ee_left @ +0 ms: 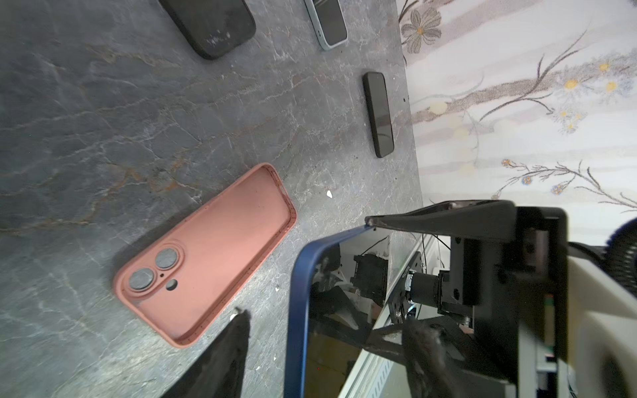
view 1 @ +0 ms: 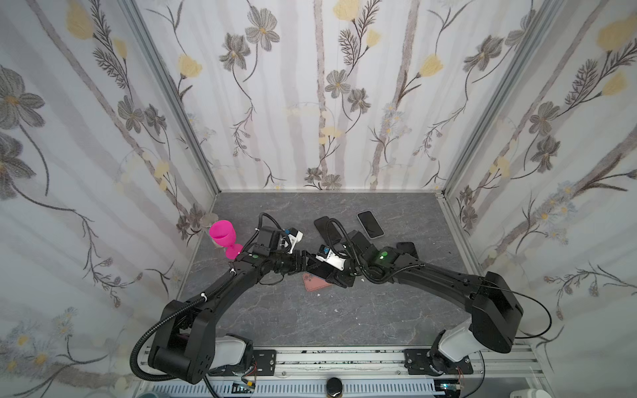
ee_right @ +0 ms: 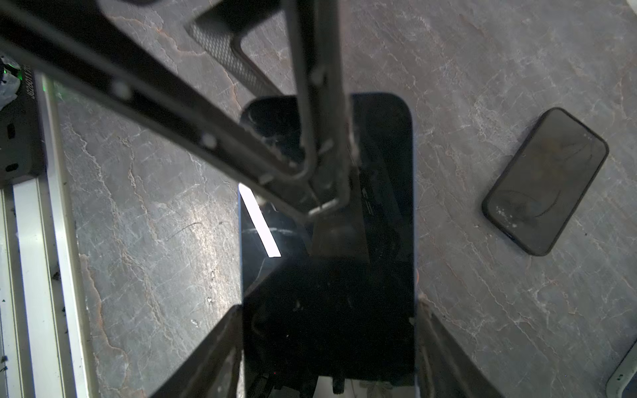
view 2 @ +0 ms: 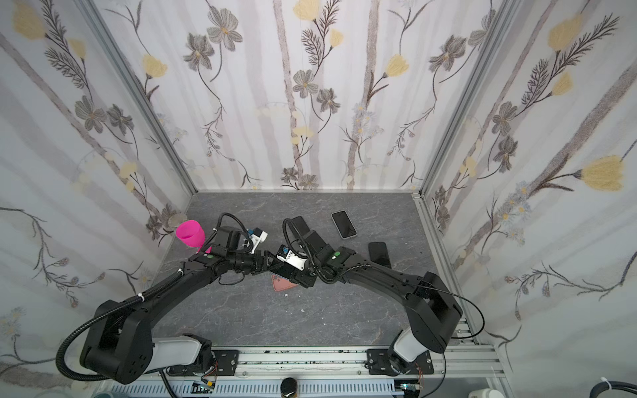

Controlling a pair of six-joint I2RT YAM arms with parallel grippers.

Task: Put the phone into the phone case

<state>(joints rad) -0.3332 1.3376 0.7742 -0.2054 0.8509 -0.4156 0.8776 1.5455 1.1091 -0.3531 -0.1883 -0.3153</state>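
Phone (ee_right: 379, 293) | clamped in right tool (ee_right: 328, 310), near pink case (ee_left: 206, 248) | left tool (ee_left: 324, 317) straddles its end, jaws apart

The grey table (ee_left: 103, 113) bears a salmon phone case (ee_left: 213, 255) near the fingers (ee_left: 227, 351) of the left gripper (ee_left: 327, 315). Beyond them lie a black phone (ee_left: 377, 113), a black-cased phone (ee_left: 210, 24) and a pale-edged phone (ee_left: 329, 20).

near table (view 1: 293, 320) is open; arms (view 1: 431, 275) meet above the pink case (view 1: 315, 284), the held blue phone (ee_left: 299, 310) hangs close by it; magenta cup (view 1: 222, 234) stands left, dark phones (view 1: 370, 224) dot the far side.
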